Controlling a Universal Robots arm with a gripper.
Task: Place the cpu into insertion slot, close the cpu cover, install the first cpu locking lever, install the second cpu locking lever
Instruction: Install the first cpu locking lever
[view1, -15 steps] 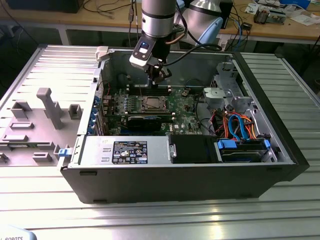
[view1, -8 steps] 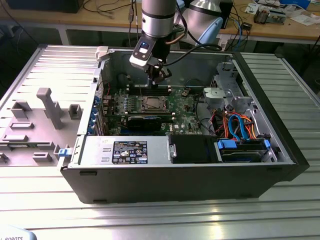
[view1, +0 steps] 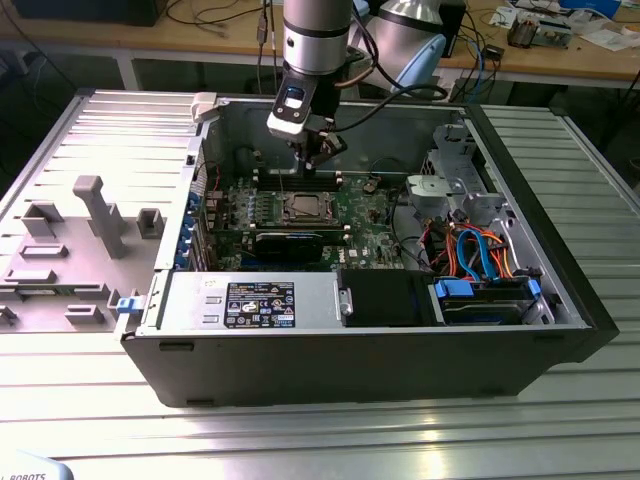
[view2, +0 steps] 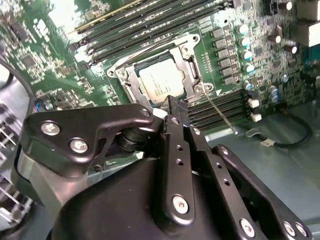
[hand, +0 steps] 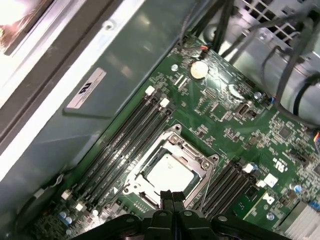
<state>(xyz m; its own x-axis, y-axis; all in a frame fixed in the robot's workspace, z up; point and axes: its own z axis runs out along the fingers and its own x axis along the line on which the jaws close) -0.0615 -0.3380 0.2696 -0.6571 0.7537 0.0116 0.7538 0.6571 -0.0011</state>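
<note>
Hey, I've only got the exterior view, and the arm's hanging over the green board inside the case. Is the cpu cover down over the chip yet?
Observer: Yes. In the second wrist view the cpu cover lies flat, framing the cpu seated beneath it.
Operator: Are the levers latched?
Observer: At least one isn't. A thin lever angles away from a corner of the insertion slot instead of lying along the cover.
Operator: What's the claw doing?
Observer: In both wrist views the claw is shut on nothing, its tips showing beside the insertion slot's edge.
</note>
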